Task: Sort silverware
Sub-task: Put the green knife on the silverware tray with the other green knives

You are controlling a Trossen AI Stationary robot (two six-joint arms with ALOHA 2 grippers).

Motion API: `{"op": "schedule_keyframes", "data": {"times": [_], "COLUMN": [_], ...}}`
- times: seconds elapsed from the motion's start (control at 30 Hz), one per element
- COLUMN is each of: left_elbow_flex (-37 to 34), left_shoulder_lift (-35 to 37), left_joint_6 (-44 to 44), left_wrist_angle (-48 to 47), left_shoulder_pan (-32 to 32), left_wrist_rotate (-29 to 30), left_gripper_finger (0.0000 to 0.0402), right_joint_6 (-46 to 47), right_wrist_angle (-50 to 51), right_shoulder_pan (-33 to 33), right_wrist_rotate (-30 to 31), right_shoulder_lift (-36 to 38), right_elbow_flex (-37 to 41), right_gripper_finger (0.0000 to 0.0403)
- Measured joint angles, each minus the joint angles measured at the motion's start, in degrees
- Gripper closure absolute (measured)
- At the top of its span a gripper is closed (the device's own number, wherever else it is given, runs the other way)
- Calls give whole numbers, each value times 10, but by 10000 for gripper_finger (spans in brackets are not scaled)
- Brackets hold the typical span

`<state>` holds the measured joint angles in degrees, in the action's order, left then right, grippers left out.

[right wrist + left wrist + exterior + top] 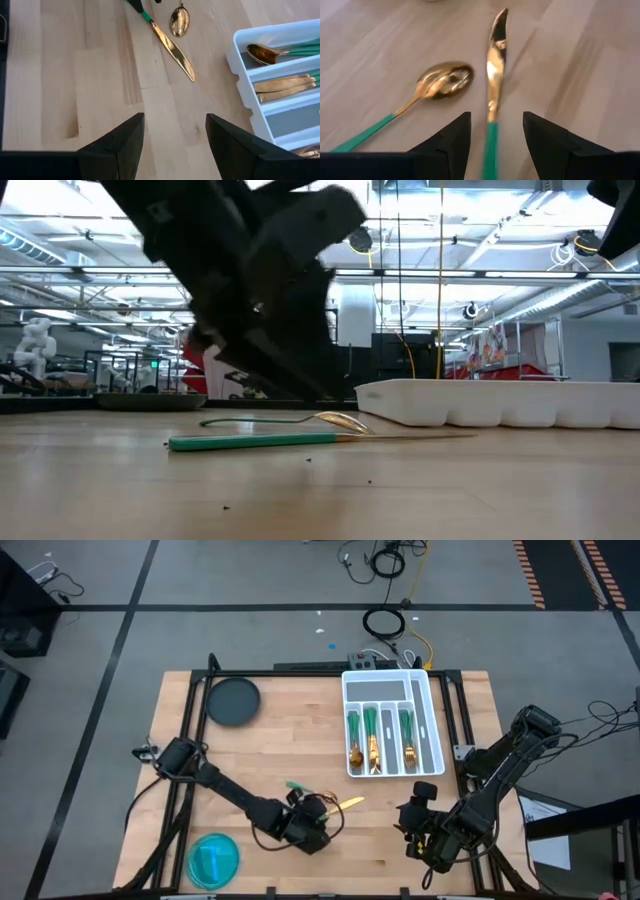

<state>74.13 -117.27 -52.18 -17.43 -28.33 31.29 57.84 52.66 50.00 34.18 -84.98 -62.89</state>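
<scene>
The left claw is low over the counter, and its two dark fingers stand apart, one on each side of the teal handle of a knife. The fingers do not press the handle; there is a gap at both sides, so the claw is open around it. The knife lies flat on the wood, with its gold blade pointing straight away from the claw. Just beside the blade lies a spoon, its gold bowl near the knife but not touching it, and its green handle going off at an angle.

Farther out, beyond the tips of these two pieces, stands the white tray. In three of its long compartments lie more silverware, gold ends toward the near edge of the counter. A dark round plate is at the far left side of the counter, and a blue bowl is at the near edge, left of this claw.

The right claw waits above the near right part of the counter, fingers spread open and holding nothing.
</scene>
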Motion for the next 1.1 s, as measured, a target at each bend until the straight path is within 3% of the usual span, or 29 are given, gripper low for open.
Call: {"op": "schedule_keyframes", "data": {"times": [0.17,0.67,0.8,0.97,1.1], "left_elbow_flex": [0,3,3,4,4], "left_shoulder_lift": [-10,-71,-93,-113,-118], "left_joint_6": [5,-25,-26,-34,-33], "left_wrist_angle": [41,51,45,53,56], "left_shoulder_pan": [10,-12,-20,-29,-29], "left_wrist_rotate": [2,5,16,53,55], "left_gripper_finger": [214,222,266,370,378], "right_joint_6": [1,37,48,61,68], "right_wrist_angle": [2,25,26,32,33], "right_shoulder_pan": [0,11,15,22,29], "right_wrist_rotate": [0,0,-13,-32,-33], "right_shoulder_lift": [0,0,0,0,0], "right_elbow_flex": [0,0,0,0,0], "right_gripper_finger": [197,197,197,197,197]}}
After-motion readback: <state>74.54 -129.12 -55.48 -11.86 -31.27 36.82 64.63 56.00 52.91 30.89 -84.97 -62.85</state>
